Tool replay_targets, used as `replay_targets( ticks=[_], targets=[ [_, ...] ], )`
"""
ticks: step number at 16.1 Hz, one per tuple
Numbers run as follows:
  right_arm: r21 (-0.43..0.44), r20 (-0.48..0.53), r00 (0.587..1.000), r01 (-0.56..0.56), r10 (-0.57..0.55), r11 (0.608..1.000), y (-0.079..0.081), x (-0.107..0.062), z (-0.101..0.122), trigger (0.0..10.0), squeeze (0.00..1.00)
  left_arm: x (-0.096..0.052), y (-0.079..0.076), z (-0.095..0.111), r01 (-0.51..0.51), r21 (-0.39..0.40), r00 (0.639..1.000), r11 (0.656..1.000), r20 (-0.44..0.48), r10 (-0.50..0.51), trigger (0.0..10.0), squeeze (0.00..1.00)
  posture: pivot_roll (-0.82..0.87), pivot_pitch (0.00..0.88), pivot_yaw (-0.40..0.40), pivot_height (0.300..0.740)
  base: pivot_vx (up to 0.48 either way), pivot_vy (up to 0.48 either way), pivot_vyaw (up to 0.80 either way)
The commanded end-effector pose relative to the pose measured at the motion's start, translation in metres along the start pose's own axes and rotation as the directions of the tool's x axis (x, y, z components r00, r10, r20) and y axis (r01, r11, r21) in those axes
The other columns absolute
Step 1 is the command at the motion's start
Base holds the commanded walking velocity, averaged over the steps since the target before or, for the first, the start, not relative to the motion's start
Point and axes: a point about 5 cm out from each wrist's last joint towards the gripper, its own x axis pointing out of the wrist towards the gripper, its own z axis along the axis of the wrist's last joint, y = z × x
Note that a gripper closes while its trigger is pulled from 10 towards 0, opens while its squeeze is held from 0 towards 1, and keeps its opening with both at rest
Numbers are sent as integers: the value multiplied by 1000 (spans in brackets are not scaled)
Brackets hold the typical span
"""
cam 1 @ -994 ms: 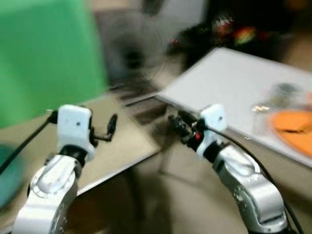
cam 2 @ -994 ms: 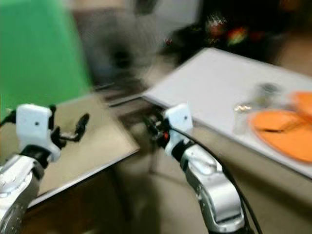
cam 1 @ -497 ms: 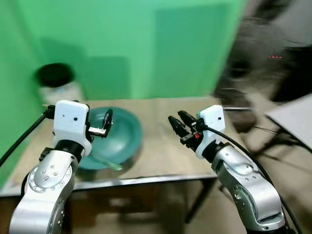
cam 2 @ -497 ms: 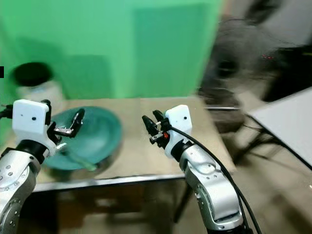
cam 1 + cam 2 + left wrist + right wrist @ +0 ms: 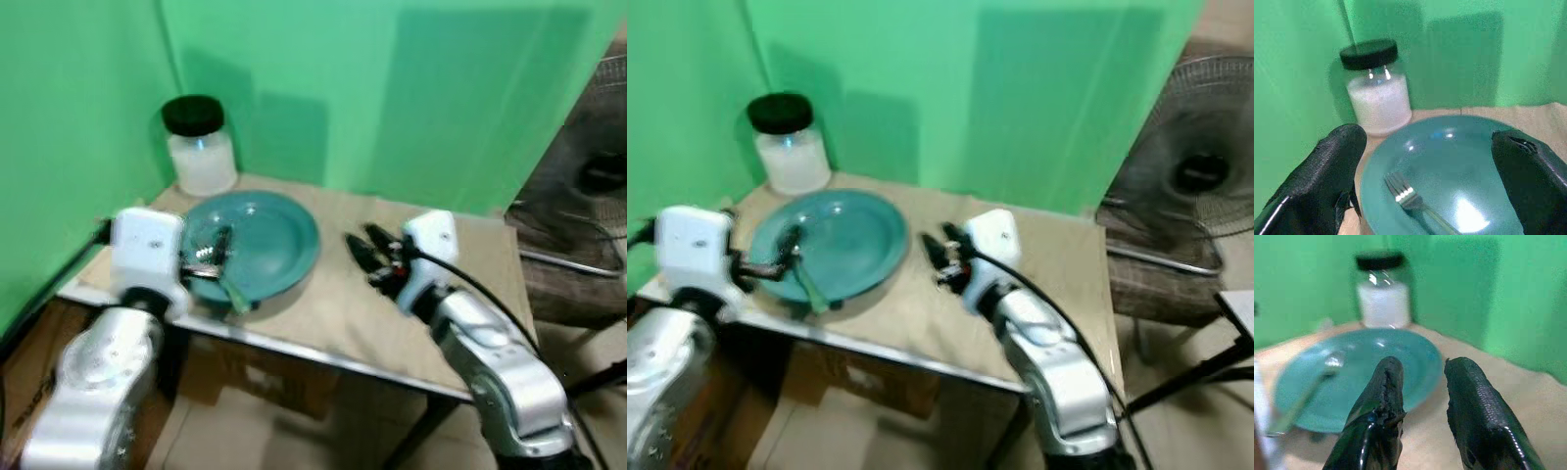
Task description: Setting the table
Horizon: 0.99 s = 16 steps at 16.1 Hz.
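Inside the teal plate (image 5: 1449,161) lies a fork (image 5: 1415,200), apparently; both grippers' fingers gape.

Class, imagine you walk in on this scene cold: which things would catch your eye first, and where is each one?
A teal plate sits on the small tan table against a bright green backdrop, with a fork lying in it. Behind the plate, in the corner, stands a glass jar of white contents with a black lid. The left gripper hovers open over the plate; the right gripper is beside it.

walls: green backdrop (image 5: 411,88) | desk (image 5: 460,294): tan top | right: seemingly a standing fan (image 5: 1190,186) | floor (image 5: 265,441): beige
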Motion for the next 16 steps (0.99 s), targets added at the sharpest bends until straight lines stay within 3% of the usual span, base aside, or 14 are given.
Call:
replay_targets(
  ticks=[1, 7, 14, 16],
  targets=[
    [24, -7, 1000, 24, -24, 999, -7, -5, -3, 10000, 0, 1, -5, 3, 27, -2, 1000, 1000, 16, -27, 10000, 0, -12, 0, 8, 740, 0, 480, 0],
    [53, -26, 998, 55, -54, 997, -9, -5, -7, 10000, 0, 2, -3, 5, 36, 12, 999, 999, 21, -36, 10000, 0, -9, 0, 13, 740, 0, 480, 0],
    [91, -34, 998, 64, -62, 994, -9, -4, -7, 10000, 0, 3, -1, 5, 24, 19, 999, 1000, 24, -24, 10000, 0, -9, 0, 19, 740, 0, 0, 0],
    [46, -46, 998, 38, -36, 998, -7, -3, -8, 10000, 0, 3, -1, 5, 25, 23, 999, 999, 22, -25, 10000, 0, -6, 0, 15, 740, 0, 0, 0]
  ],
)
